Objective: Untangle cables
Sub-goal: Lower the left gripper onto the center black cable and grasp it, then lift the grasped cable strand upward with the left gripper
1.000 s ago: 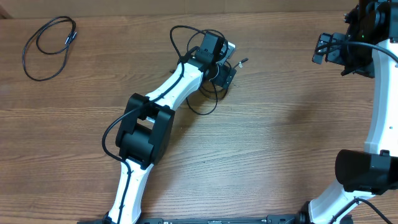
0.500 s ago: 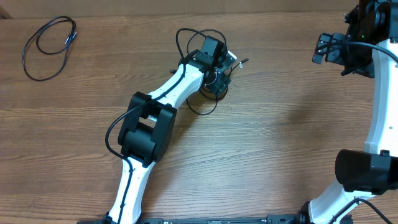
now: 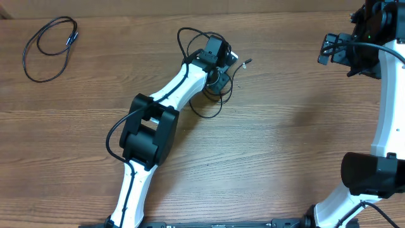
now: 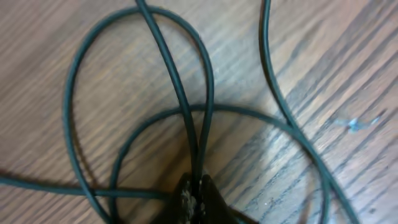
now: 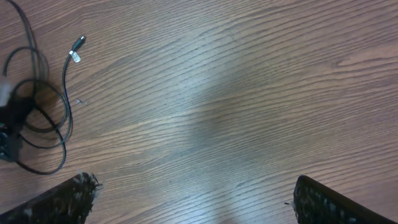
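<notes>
- In the overhead view, the left gripper (image 3: 219, 77) was down on the cable tangle (image 3: 207, 116) in the upper centre of the wooden table (image 3: 285, 158). A small plug end (image 3: 247, 62) lay just right of it. A separate cable loop (image 3: 47, 47) lay in the upper left corner, well apart from the tangle. The right gripper (image 3: 329, 47) was at the upper right edge, far from both cables.
- In the left wrist view, the left gripper (image 4: 196, 196) at the bottom centre had its fingertips pressed together on thin black strands of the cable tangle (image 4: 168, 68). The loops spread out on the wood above it.
- In the right wrist view, the right gripper (image 5: 194, 186) had its fingers wide apart in the two bottom corners, with only bare wood between them. The cable tangle (image 5: 62, 130) was at the left edge and its plug end (image 5: 78, 42) at the upper left.
</notes>
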Robot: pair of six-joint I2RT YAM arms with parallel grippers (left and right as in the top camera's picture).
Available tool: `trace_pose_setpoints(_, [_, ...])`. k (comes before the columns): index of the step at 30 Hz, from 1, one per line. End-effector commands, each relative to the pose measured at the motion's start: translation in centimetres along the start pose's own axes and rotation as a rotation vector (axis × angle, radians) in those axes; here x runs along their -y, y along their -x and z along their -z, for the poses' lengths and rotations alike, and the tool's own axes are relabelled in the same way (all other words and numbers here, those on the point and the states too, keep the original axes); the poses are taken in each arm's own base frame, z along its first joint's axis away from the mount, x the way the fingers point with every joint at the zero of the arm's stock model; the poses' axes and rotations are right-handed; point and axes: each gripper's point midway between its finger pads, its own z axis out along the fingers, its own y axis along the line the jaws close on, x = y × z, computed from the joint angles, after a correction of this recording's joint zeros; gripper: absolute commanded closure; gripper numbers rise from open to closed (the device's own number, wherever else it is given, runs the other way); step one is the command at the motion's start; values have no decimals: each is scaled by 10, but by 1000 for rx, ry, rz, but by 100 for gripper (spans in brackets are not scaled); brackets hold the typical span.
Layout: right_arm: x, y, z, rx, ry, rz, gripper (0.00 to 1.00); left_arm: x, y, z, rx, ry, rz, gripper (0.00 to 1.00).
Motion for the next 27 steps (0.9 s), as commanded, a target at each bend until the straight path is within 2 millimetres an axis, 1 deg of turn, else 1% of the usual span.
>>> trace_pose_setpoints(1, [0,2,2,12,-4,5,0,-15,70,90,225,36,187,96])
trace_pose_setpoints(4, [0,2,2,12,-4,5,0,-13,97,146,345,-10,273,96])
trace_pose_setpoints(5, [0,2,2,12,-4,5,0,-12,109,178,410,-37,318,96])
trace_pose_setpoints(8, [0,2,2,12,-4,5,0,-12,121,223,495,-58,363,96])
trace_pose_setpoints(10, [0,2,2,12,-4,5,0,-13,125,247,535,-63,381,96])
trace_pose_setpoints(12, [0,2,2,12,-4,5,0,-13,129,286,605,-77,422,96])
trace_pose_setpoints(15, [0,2,2,12,-4,5,0,-15,130,310,645,-89,472,96])
trace_pose_setpoints(20, [0,2,2,12,-4,5,0,-23,127,335,681,-119,594,96])
trace_pose_setpoints(22, [0,2,2,12,-4,5,0,-28,123,338,678,-127,645,96])
trace_pose_setpoints(24, [0,2,2,12,-4,5,0,-31,117,338,656,-143,717,96])
trace_pose_setpoints(25, [0,2,2,12,-4,5,0,-29,113,335,629,-171,777,94])
trace_pose_setpoints(26, [0,2,2,12,-4,5,0,-26,110,333,607,-193,804,87])
trace_pose_setpoints(27, [0,2,2,12,-4,5,0,-20,106,330,573,-226,831,86])
